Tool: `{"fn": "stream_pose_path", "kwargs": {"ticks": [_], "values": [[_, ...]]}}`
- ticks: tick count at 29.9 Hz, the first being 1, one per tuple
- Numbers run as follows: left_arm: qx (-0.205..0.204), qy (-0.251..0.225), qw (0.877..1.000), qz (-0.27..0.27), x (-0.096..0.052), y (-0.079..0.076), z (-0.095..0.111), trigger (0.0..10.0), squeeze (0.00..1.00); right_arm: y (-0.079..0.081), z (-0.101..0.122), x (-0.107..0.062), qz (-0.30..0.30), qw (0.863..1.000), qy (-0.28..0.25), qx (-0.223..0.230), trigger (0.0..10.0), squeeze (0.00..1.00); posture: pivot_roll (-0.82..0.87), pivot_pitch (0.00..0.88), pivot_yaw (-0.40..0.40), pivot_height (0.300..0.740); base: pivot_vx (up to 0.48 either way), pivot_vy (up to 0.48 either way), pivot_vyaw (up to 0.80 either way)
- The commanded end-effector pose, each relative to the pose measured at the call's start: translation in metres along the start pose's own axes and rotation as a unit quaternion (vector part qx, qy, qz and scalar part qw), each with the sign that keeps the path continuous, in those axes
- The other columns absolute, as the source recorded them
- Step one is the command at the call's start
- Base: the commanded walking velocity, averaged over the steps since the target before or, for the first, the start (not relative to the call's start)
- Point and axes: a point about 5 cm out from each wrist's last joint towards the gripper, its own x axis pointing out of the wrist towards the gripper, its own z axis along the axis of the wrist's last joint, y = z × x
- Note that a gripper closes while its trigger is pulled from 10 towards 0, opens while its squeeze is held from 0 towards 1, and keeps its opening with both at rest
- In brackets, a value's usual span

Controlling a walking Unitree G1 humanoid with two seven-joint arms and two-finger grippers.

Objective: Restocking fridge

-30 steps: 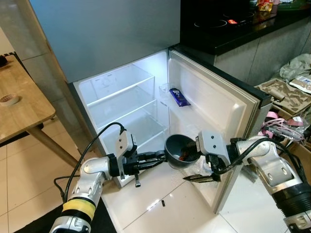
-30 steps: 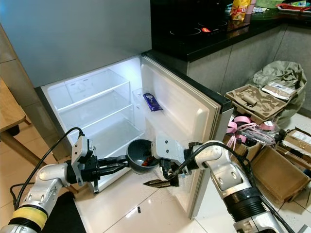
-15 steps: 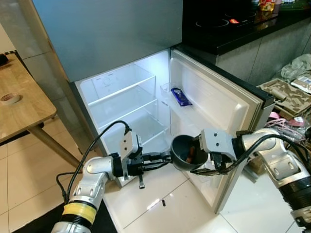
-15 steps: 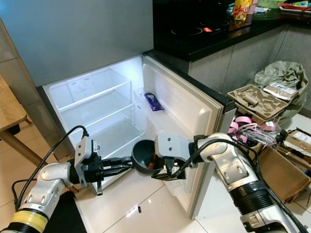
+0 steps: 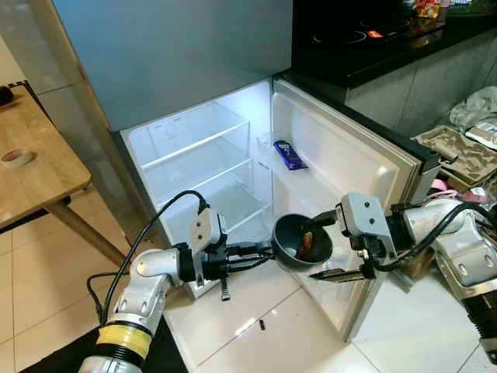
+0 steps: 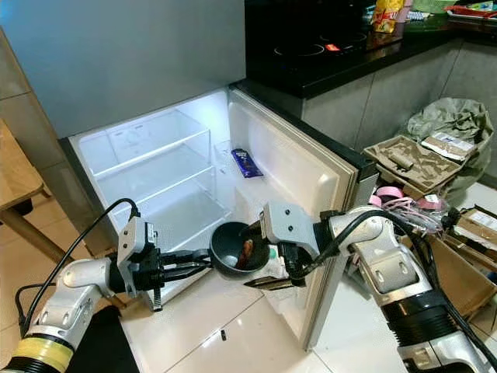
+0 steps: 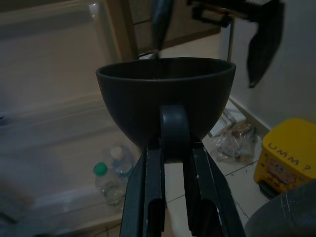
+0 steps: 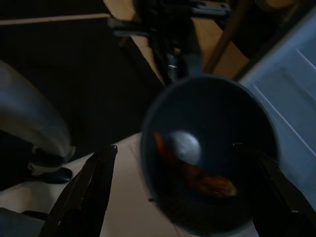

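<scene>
The dark round bowl [image 5: 301, 242] with orange-red food inside hangs level before the open white fridge [image 5: 203, 167], the left claw [image 5: 256, 253] clenched on its short handle to keep it from spilling. The right claw [image 5: 332, 247] spreads released around the rim, apparently ready to steady it.

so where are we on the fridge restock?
Done: door open, blue packet in the door bin. In hand: left claw shut on the pot handle, food inside; right claw open around the pot. Left: pot onto a shelf.
</scene>
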Motion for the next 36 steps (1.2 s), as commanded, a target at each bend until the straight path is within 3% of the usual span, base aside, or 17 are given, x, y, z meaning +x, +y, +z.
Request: {"fn": "stream_pose_path", "kwargs": {"ticks": [1,8,9,14,15,16,33,34,36], "values": [[0.008,0.011,1.000,0.003,-0.006,0.001,0.003,10.0,0.00,0.006,0.001,0.004,0.021,1.000,-0.003,0.004,0.0,0.00,-0.13,0.000,0.052,0.740,0.000,0.000,0.00],[0.014,0.011,1.000,0.002,-0.005,0.002,0.005,10.0,0.00,0.012,-0.002,0.010,0.038,0.999,0.010,0.012,0.0,0.00,-0.13,0.000,0.052,0.740,0.000,0.000,0.00],[0.016,0.009,1.000,0.001,-0.005,0.002,0.007,10.0,0.00,0.011,-0.005,0.012,0.031,0.999,0.022,0.010,10.0,0.00,-0.13,0.000,0.052,0.740,0.000,0.000,0.00],[0.019,0.006,1.000,0.000,-0.003,0.002,0.009,10.0,0.00,0.010,-0.008,0.014,0.024,0.999,0.029,0.007,10.0,0.00,-0.13,0.000,0.052,0.740,0.000,0.000,0.00],[0.020,0.005,1.000,0.000,-0.003,0.002,0.010,10.0,0.00,0.009,-0.008,0.015,0.023,0.999,0.032,0.005,9.4,0.00,-0.14,0.000,0.049,0.740,0.000,0.000,0.00],[0.021,0.004,1.000,-0.001,-0.002,0.002,0.010,10.0,0.00,0.009,-0.008,0.015,0.022,0.999,0.033,0.003,0.0,0.00,-0.14,0.000,0.049,0.740,0.000,0.000,0.00],[0.014,0.005,1.000,-0.002,0.000,0.001,0.009,10.0,0.00,0.002,-0.005,0.005,0.007,0.999,0.037,-0.014,0.0,0.00,-0.14,0.000,0.043,0.740,0.000,0.000,0.00],[0.002,0.005,1.000,-0.002,0.000,0.001,0.008,10.0,1.00,0.000,-0.005,0.004,0.002,0.999,0.039,-0.017,0.0,0.00,-0.14,0.000,0.043,0.740,0.000,0.000,0.00],[-0.005,0.005,1.000,-0.003,0.000,0.001,0.007,10.0,1.00,-0.001,-0.005,0.003,-0.003,0.999,0.041,-0.020,0.0,0.00,-0.14,0.000,0.043,0.740,0.000,0.000,0.00]]}}
